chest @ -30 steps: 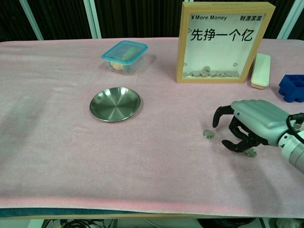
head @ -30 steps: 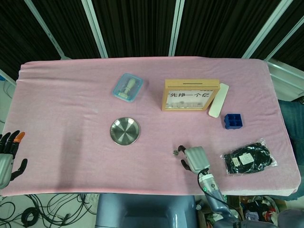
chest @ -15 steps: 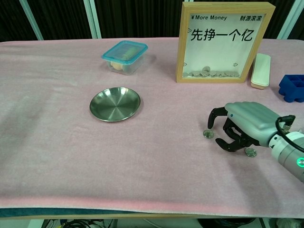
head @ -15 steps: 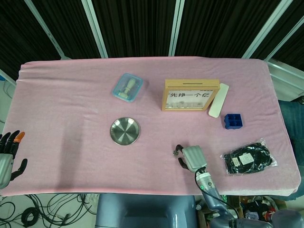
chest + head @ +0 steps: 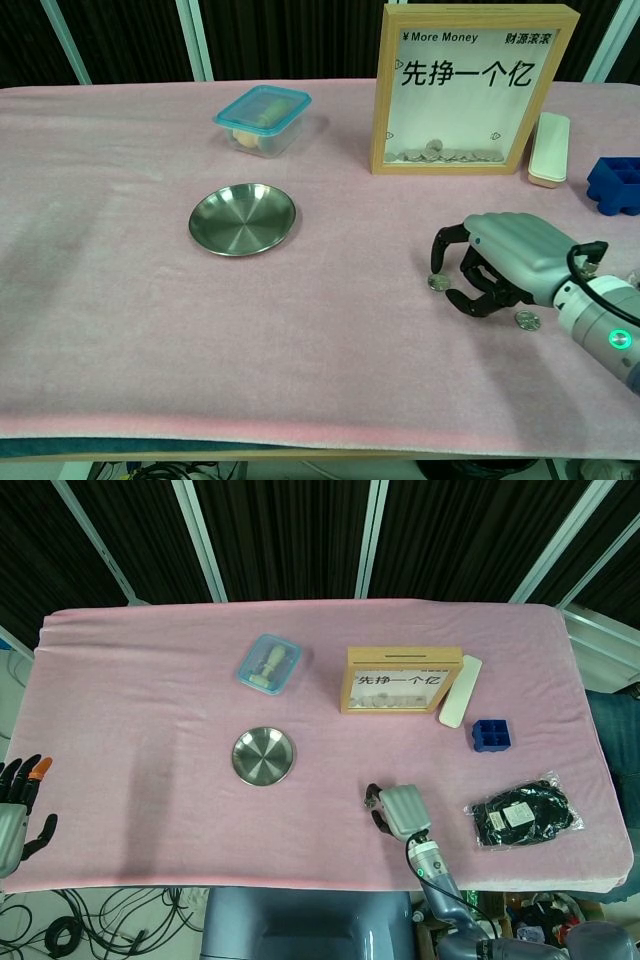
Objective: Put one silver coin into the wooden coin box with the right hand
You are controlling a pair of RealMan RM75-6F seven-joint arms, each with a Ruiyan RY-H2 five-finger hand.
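Two silver coins lie on the pink cloth near the front right: one (image 5: pixel 438 283) just under my right hand's fingertips, another (image 5: pixel 527 321) behind the hand by the wrist. My right hand (image 5: pixel 500 262) hovers palm down with fingers curled over the first coin and holds nothing; it also shows in the head view (image 5: pixel 397 810). The wooden coin box (image 5: pixel 474 88) stands upright at the back, coins visible behind its window, slot on top (image 5: pixel 404 657). My left hand (image 5: pixel 14 802) hovers open over the table's left edge.
A steel dish (image 5: pixel 243 218) sits left of centre, a teal lidded container (image 5: pixel 262 119) behind it. A white case (image 5: pixel 548 148) and a blue block (image 5: pixel 615 184) lie right of the box. A black bag (image 5: pixel 520 816) lies at the far right.
My right hand has slid leftward over the cloth, bringing its curled fingers from beside the first coin to right over it. The left hand has not moved.
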